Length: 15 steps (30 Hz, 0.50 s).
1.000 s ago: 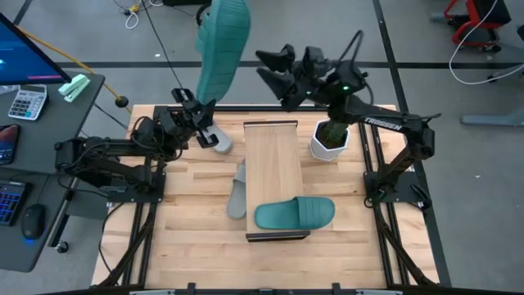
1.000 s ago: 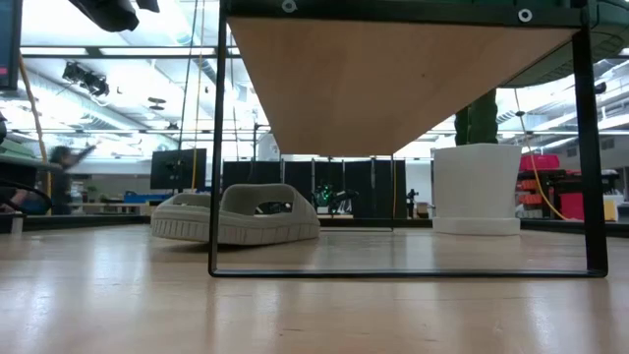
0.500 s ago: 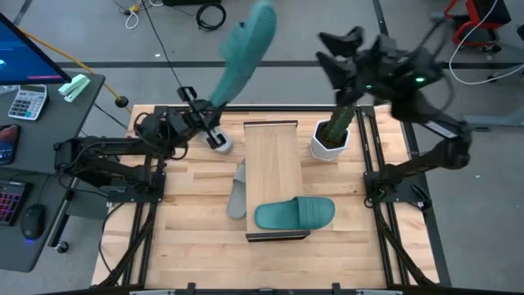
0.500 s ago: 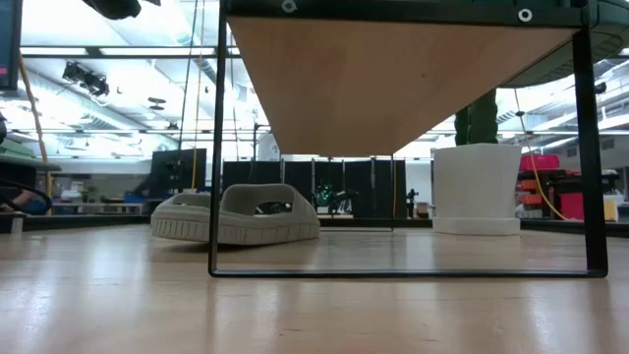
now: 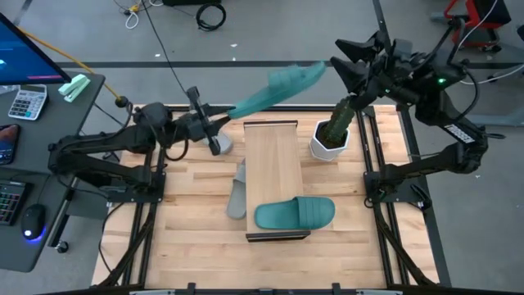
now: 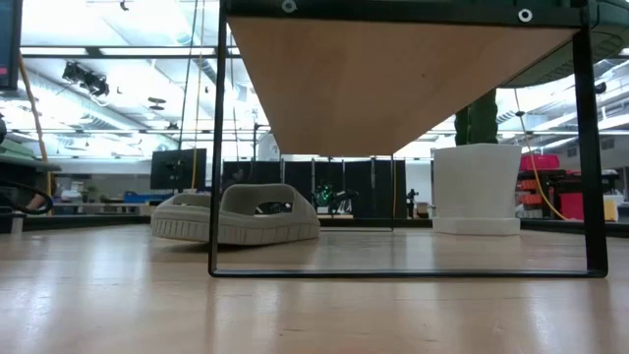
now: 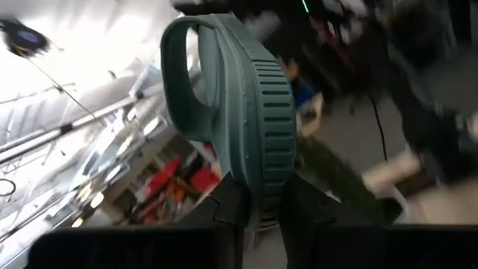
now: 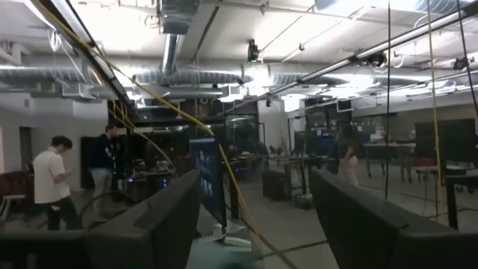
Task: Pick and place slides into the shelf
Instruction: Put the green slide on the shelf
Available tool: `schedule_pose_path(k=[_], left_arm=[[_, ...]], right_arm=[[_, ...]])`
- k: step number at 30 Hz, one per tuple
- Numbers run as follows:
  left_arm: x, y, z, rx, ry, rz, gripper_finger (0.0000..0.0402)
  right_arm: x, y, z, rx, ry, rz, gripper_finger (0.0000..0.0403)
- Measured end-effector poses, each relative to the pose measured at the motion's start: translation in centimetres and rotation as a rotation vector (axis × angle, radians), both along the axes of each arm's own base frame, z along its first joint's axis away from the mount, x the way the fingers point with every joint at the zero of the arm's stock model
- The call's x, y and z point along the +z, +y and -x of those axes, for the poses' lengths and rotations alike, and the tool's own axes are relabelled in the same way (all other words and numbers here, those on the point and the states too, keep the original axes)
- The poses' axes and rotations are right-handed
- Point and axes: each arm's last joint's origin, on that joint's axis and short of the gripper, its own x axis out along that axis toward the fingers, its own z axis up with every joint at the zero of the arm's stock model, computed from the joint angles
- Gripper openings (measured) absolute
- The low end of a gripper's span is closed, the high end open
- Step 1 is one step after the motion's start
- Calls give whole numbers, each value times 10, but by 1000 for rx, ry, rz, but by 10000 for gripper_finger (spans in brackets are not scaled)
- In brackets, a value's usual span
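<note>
A teal slide (image 5: pixel 277 88) was held by the left gripper (image 5: pixel 214 131) at its heel end, raised above the far edge of the desk (image 5: pixel 196 246) and slanted out toward the far end of the shelf (image 5: pixel 274 160). In the left wrist view the teal slide (image 7: pixel 239 104) was seen clamped edge-on between the two dark fingers (image 7: pixel 231 213), strap to one side. A second teal slide (image 5: pixel 295 213) lay crosswise on the shelf's plank top, near the end closest to the desk's near edge. One grey slide (image 5: pixel 237 190) lay on the desk just beside the shelf's left long side; another grey slide (image 5: pixel 222 144) lay near the far left corner of the shelf, partly covered by the left gripper. The right gripper (image 5: pixel 354 65) was raised beyond the far edge of the desk, above a white pot with a green plant (image 5: pixel 331 138), its fingers spread wide and empty. In the low view a grey slide (image 6: pixel 236 214) was seen resting on the desk behind the shelf's dark frame (image 6: pixel 214 147).
</note>
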Motion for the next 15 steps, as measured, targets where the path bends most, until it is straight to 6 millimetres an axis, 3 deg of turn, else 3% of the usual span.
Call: schedule_pose_path(k=[6,15], left_arm=[[3,-12,2,80,149,-35,60],[0,-36,0,40,181,-36,59]], right_arm=[[0,0,2,-11,12,22,256],[-4,-5,17,-58,80,-12,253]])
